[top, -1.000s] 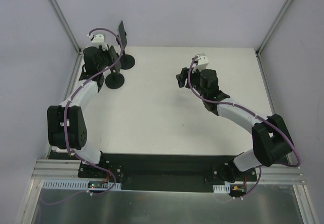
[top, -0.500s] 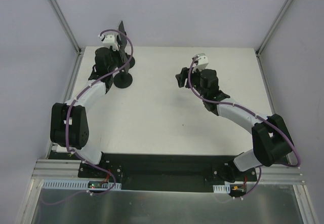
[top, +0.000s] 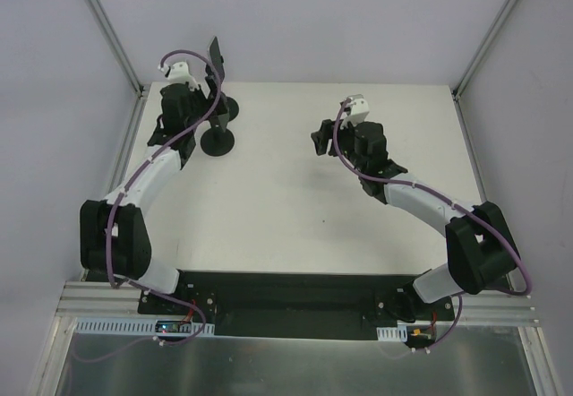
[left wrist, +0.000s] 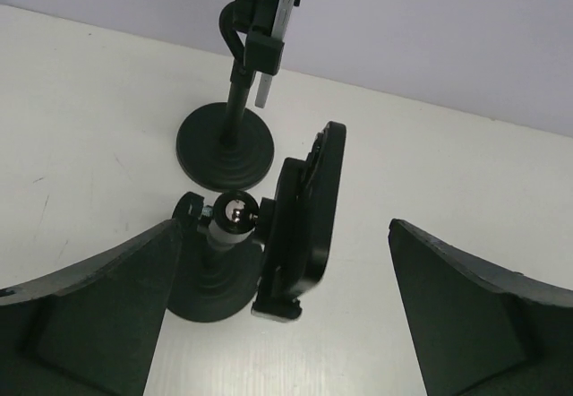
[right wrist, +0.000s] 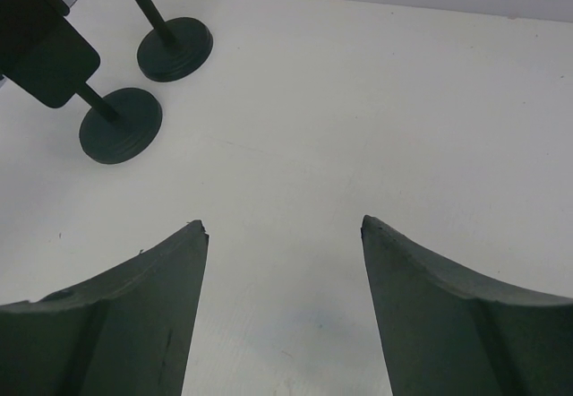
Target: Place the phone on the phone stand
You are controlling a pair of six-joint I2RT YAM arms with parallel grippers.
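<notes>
Apparently the phone (left wrist: 328, 181) is already propped on the nearer phone stand (left wrist: 213, 281), edge-on against its cradle (left wrist: 288, 266).
The left gripper (left wrist: 285, 224) straddles it with jaws wide apart, holding nothing; the right gripper (right wrist: 283, 228) hangs open and empty over the table (right wrist: 376, 100), well apart. If the left arm backs off crookedly, a finger could clip the phone and tip the stand into the second stand (left wrist: 226, 145) just behind.
</notes>
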